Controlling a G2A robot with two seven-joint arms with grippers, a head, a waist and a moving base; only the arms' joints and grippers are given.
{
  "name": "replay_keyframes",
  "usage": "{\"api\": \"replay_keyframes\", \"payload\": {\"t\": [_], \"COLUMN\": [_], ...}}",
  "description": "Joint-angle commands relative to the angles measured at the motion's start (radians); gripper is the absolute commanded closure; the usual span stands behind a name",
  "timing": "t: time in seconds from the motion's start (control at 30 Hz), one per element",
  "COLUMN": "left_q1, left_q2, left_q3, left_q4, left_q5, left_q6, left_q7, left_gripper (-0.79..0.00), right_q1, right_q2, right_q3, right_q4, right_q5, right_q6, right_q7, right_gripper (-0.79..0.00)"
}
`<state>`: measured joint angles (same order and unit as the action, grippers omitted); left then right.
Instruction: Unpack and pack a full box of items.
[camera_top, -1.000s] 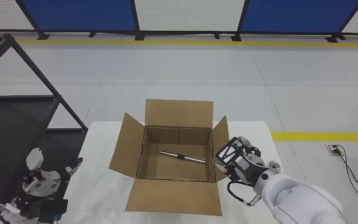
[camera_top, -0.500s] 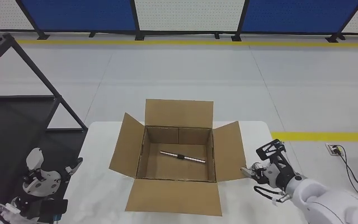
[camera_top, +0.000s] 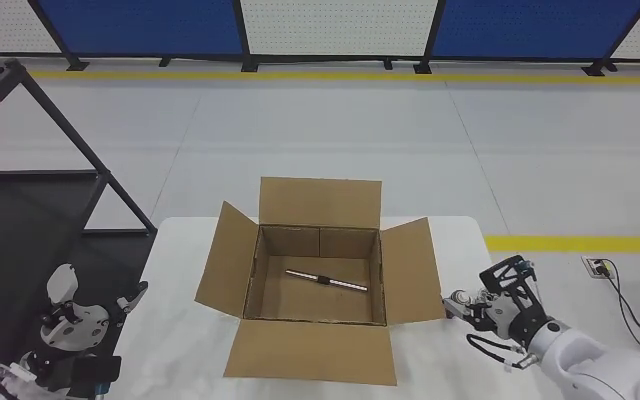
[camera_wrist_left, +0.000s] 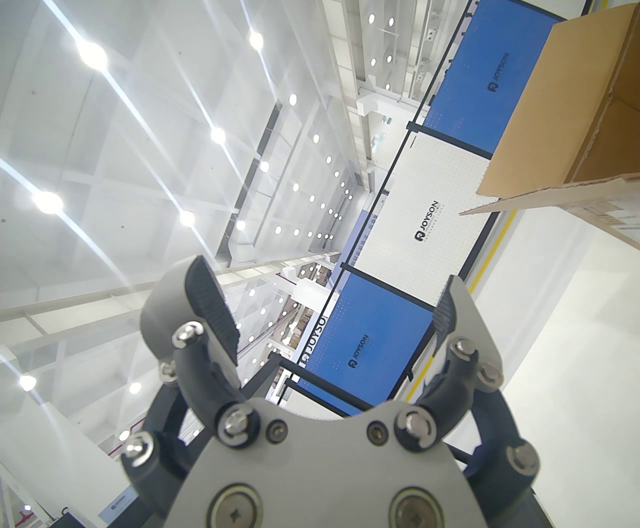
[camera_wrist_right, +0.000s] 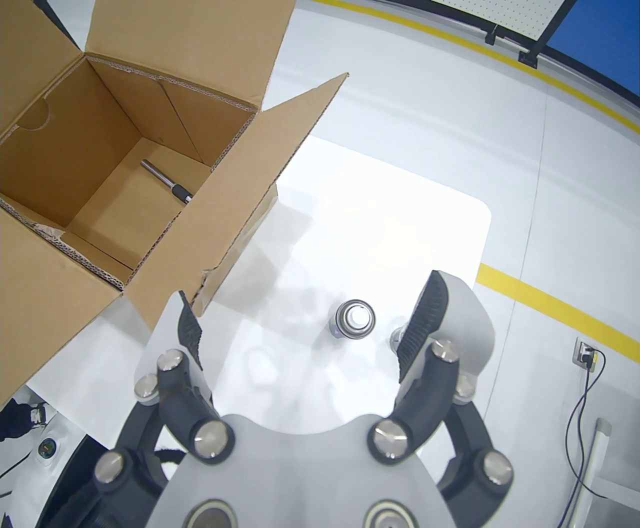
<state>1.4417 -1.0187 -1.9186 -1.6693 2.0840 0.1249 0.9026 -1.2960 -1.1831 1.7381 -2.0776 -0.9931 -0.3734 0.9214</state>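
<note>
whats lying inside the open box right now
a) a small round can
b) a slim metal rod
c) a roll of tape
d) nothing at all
B: a slim metal rod lies alone on the floor of the box. The small round can stands outside it on the table, under the open right gripper.

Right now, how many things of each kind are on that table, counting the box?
cardboard box: 1
metal rod inside it: 1
small can: 1
small thing half hidden by the right gripper, kind unclear: 1
Total: 4
</note>
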Motion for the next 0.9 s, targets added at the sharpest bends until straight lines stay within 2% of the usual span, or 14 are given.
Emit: {"api": "replay_keyframes", "payload": {"t": [0.0, 0.2, 0.33, 0.63, 0.87], "left_q1": [0.000, 0.000, 0.000, 0.000, 0.000], "left_q2": [0.000, 0.000, 0.000, 0.000, 0.000], "left_q3": [0.000, 0.000, 0.000, 0.000, 0.000], "left_q4": [0.000, 0.000, 0.000, 0.000, 0.000], "left_q5": [0.000, 0.000, 0.000, 0.000, 0.000], "left_q6": [0.000, 0.000, 0.000, 0.000, 0.000], "left_q7": [0.000, 0.000, 0.000, 0.000, 0.000], "left_gripper": [-0.785, -0.785, -0.785, -0.785, -0.785], "right_q1": [0.000, -0.001, -0.008, -0.048, 0.039], "right_q2": [0.000, 0.000, -0.001, 0.016, 0.030], "right_q3": [0.000, -0.001, 0.002, 0.124, 0.017], "right_q4": [0.000, 0.002, 0.025, 0.091, 0.209], "right_q5": [0.000, 0.000, 0.010, 0.139, 0.036], "right_q6": [-0.001, 0.006, 0.059, -0.024, -0.028], "right_q7": [0.000, -0.008, -0.081, -0.112, -0.005], "right_gripper": [-0.785, -0.785, -0.785, -0.785, -0.785]}}
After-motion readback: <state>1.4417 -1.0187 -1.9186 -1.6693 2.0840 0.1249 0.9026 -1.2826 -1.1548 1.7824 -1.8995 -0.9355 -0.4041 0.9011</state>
